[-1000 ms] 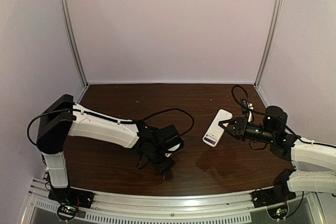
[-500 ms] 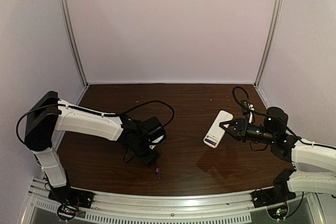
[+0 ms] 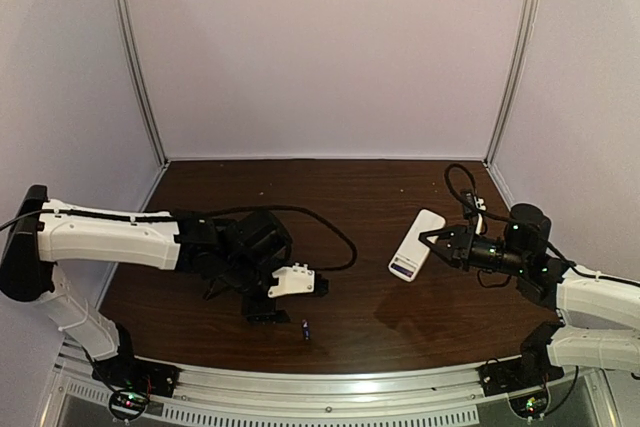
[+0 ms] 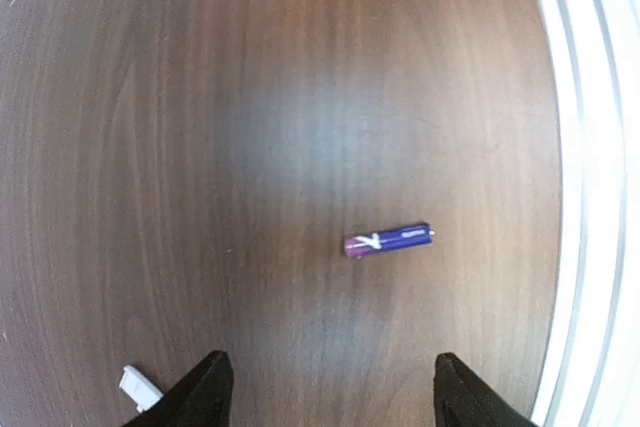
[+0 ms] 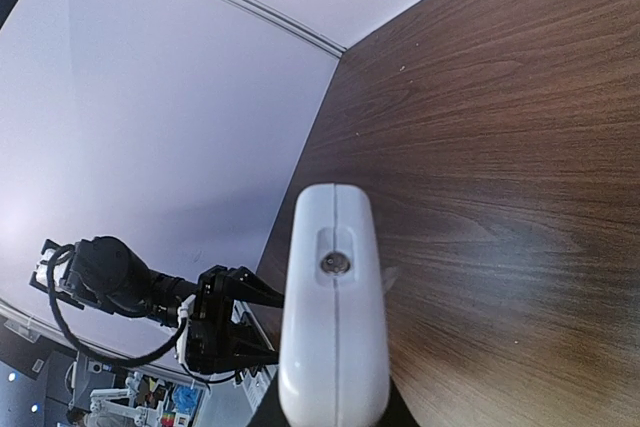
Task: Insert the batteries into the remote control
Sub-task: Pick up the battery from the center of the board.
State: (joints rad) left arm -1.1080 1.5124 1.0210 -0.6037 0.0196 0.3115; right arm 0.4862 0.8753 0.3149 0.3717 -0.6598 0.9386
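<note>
The left arm (image 3: 110, 237) reaches low across the table (image 3: 380, 187) from the left side, its forearm nearly level and its wrist bent down toward the near edge. The left gripper (image 4: 330, 372) hangs over the wood with its dark fingers (image 4: 205, 392) spread wide and nothing between them. Just ahead of those fingers a battery (image 4: 390, 240) lies flat on the table, close to the aluminium rail (image 4: 590, 197) at the near edge. It is a small purple-blue cylinder with a reddish end and white print along its side. The other battery can be seen in the remote's open compartment. The right arm (image 3: 590, 297) is folded at the right side with its wrist pointing left. The right gripper (image 3: 432, 243) pinches the remote control (image 3: 413, 244) by its broad faces and holds it above the table, right of centre. From above the remote is a slim white slab, set on a slant, with a greyish-purple band at its near end. In the right wrist view it shows end-on, plain white, with a seam down the middle and a small round metal spot.
</note>
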